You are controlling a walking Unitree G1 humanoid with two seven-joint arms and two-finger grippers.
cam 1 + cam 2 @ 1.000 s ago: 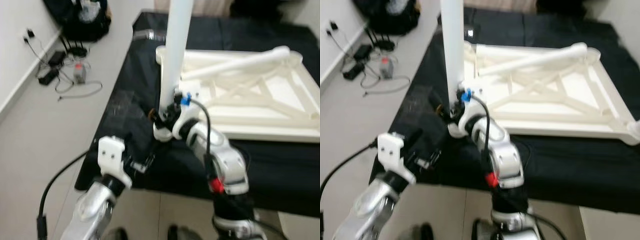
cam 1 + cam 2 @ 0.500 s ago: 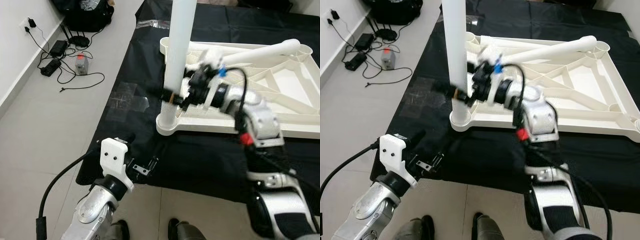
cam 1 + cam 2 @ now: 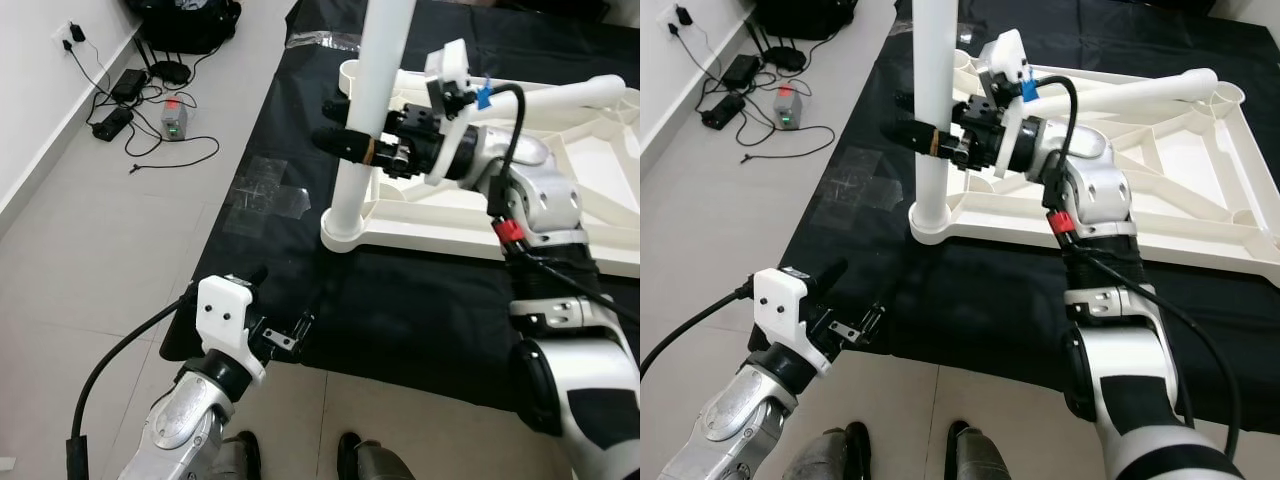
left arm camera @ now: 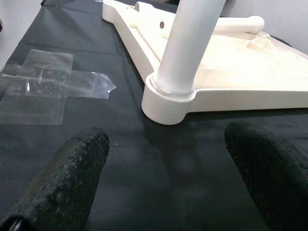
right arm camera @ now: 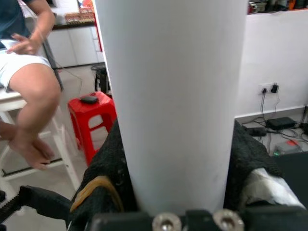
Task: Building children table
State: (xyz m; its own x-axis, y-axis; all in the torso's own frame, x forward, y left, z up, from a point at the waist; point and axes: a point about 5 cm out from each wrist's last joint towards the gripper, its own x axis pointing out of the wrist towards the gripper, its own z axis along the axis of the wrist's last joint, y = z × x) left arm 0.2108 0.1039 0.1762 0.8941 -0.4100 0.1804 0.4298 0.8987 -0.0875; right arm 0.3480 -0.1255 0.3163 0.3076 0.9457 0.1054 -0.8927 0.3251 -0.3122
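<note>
The right gripper (image 3: 352, 143) is clenched around the white leg (image 3: 368, 110), about at the middle of its visible height; in the right wrist view the leg (image 5: 171, 96) stands between the two black fingers (image 5: 107, 178), touching both. The leg is upright and its lower end sits in the round corner socket (image 3: 345, 228) of the white tabletop (image 3: 560, 190), which lies upside down on a black sheet (image 3: 400, 310) on a table. A second leg (image 3: 560, 98) lies tilted across the tabletop, behind the right arm. The left gripper (image 3: 855, 300) hangs low, near the front edge of the sheet and well apart from the leg, with its fingers (image 4: 72, 178) spread wide and grasping nothing. Pieces of clear tape (image 4: 43, 86) are stuck on the sheet beside the socket. Cables (image 3: 150, 140) lie on the floor to the left. In the right wrist view a seated person (image 5: 29, 82) and a red stool (image 5: 91, 120) are behind the leg.
</note>
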